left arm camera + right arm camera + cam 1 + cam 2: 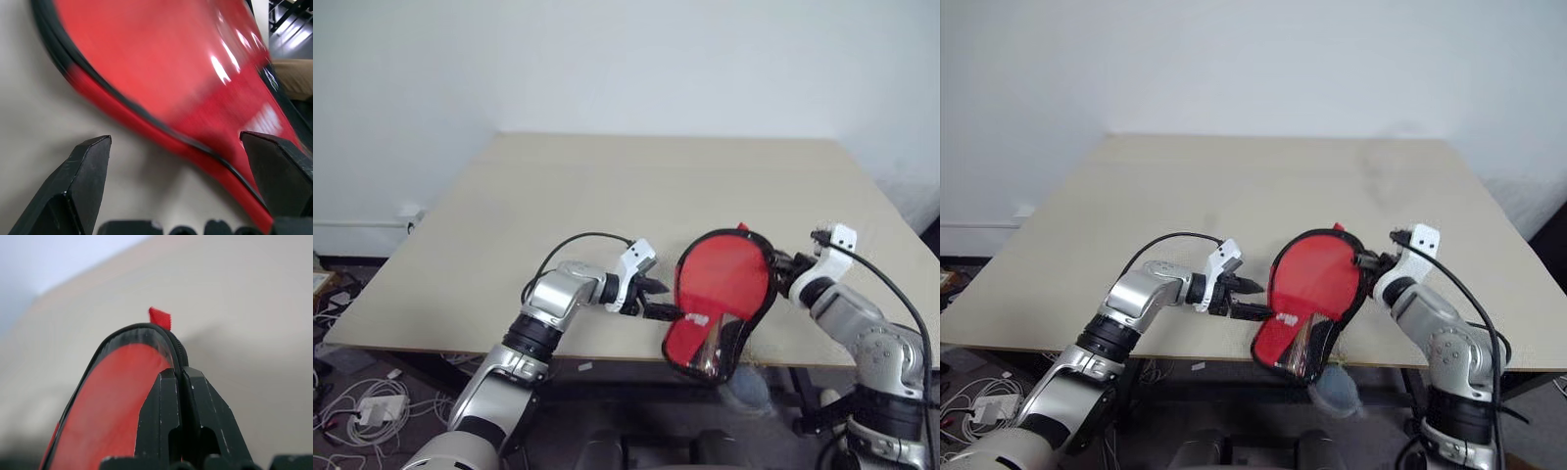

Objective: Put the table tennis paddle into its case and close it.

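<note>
Case (720,294) raised off table (607,196) at near edge, red paddle (724,274) visible through clear window. Long axis tilted: round head up and away, narrow handle end down, overhanging table edge. Right gripper (781,264) pressed together, pinching case rim at head. Left gripper (656,299) spread, just beside case's lower edge.

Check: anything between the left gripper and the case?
Nothing visible. The left gripper is open right beside the case, whose lower edge lies between its fingers in the left wrist view. The right gripper is shut on the case's rim at the other side.
</note>
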